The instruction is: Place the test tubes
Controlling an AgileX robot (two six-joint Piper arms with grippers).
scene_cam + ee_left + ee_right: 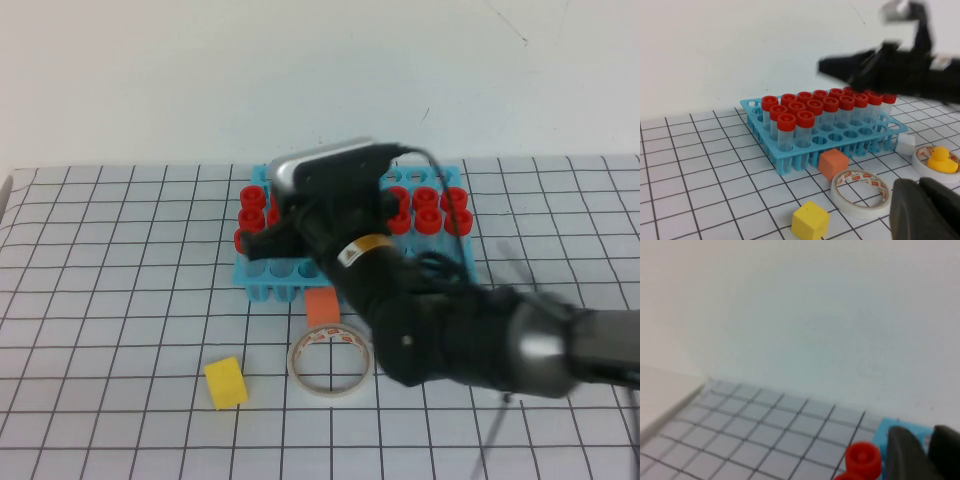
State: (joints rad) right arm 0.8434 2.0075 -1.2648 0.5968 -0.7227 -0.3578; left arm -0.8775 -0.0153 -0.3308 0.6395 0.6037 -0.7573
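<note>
A blue tube rack stands at the back middle of the gridded table, with several red-capped test tubes upright in it. My right arm reaches across it, and my right gripper hovers at the rack's left end. In the right wrist view its fingers stand slightly apart, nothing between them, beside one red cap and the rack's edge. The left wrist view shows the rack, the tubes and the right gripper above them. My left gripper is shut and empty, low in front.
An orange cube lies just before the rack, a tape roll in front of it, and a yellow cube nearer the left. A second tape roll holding a yellow duck and a white block sit right of the rack.
</note>
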